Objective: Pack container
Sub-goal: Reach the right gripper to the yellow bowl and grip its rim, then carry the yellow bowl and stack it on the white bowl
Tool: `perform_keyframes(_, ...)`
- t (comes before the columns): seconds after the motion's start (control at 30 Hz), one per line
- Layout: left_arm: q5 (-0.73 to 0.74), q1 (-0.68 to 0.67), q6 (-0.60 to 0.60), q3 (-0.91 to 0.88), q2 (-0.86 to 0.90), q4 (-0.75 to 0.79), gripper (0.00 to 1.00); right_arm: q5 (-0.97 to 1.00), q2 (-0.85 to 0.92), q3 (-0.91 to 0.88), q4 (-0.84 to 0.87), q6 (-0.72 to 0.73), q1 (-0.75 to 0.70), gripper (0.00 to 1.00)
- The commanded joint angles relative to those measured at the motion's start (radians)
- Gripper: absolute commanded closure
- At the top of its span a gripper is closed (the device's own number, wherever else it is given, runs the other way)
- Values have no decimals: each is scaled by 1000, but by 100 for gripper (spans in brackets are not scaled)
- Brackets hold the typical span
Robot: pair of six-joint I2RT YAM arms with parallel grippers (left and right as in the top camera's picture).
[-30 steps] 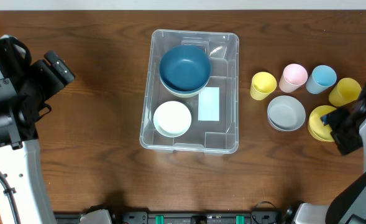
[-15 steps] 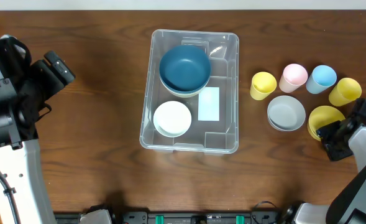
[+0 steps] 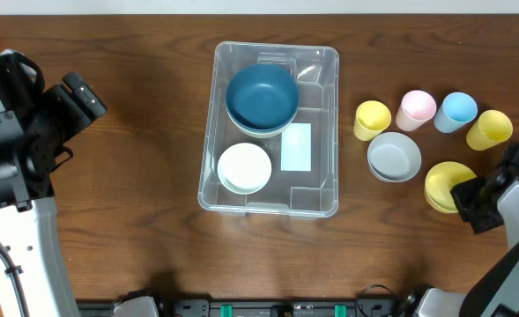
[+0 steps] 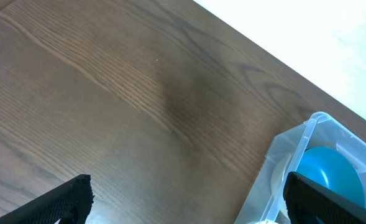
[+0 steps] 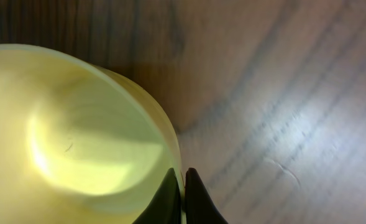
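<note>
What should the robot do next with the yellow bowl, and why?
Probably lift it straight up: the right tool pinches the yellow bowl by its rim, and the bowl sits beside the gray bowl, outside the container.

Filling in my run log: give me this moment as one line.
right hand: shut on yellow bowl rim | left hand: open, left of container | container: holds blue bowl, white bowl | yellow bowl: outside container

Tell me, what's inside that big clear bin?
The bin holds a blue bowl at the far end and a white bowl nearer, with a white label beside it. Anything stacked under the bowls is covered.
</note>
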Motion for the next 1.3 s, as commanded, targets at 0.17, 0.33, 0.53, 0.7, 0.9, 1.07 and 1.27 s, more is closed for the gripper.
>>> perform_keyframes(0.17,-9,5,-2,10,5,0,2,-51,-289,2,-58,-75,43,99)
perform_keyframes(0.33,-9,5,-2,10,5,0,2,-230,-475,89,-55,-183,209,99)
perform_keyframes(0.53,-9,5,-2,10,5,0,2,-262,-479,284,-64,-258,572,99)
perform_keyframes(0.7,-9,5,-2,10,5,0,2,-151,-330,439,-34,-285,892,99)
perform_keyframes(0.9,-9,5,-2,10,5,0,2,-97,-23,597,-21,-323,1127,99)
perform_keyframes(1.07,-9,5,-2,10,5,0,2,-39,230,690,-12,-352,1195,99)
perform_keyframes(1.27,-9,5,-2,10,5,0,2,-104,384,731,2,-354,1198,99)
